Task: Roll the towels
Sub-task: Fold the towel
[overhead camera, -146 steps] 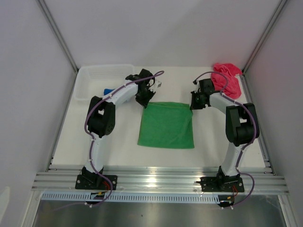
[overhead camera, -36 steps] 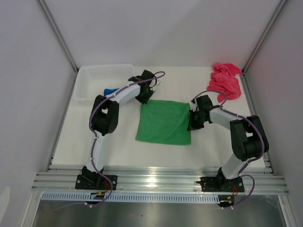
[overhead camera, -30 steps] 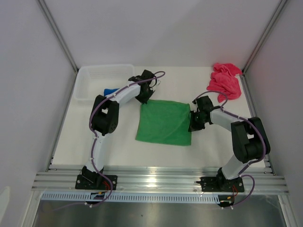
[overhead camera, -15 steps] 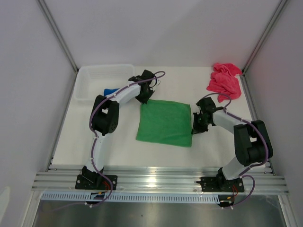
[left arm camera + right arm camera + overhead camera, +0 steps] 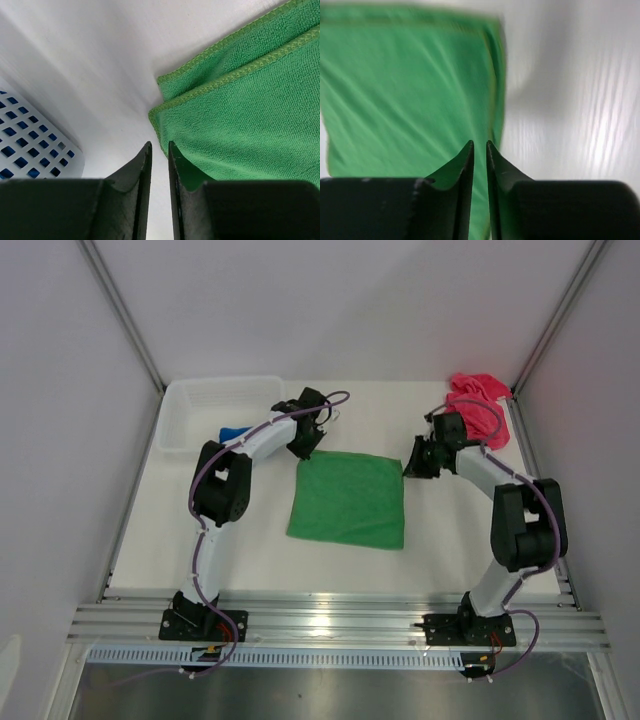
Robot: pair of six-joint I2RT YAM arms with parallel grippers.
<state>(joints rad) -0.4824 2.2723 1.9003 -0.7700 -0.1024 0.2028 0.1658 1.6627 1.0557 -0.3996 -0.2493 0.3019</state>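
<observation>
A white tabletop (image 5: 450,550) sits inside a plain, white-walled booth. The green towel (image 5: 348,498) lies flat and folded at its middle, not yet rolled. The left hand (image 5: 159,146) is at the towel's far left corner, its jaws parted by a narrow slit with nothing between them. The corner lies just ahead of it and to its right. The right hand (image 5: 480,144) is likewise barely parted and empty, with the cloth spread ahead of it and to its left.

The pink towel (image 5: 478,405) sits crumpled behind the right hand, unrolled. The blue towel (image 5: 233,431) shows inside the white basket (image 5: 215,400) to the left hand's left, mostly hidden by the arm; whether it is rolled cannot be told. Most of the task appears to remain. Nothing rests on the green towel to block a roll.
</observation>
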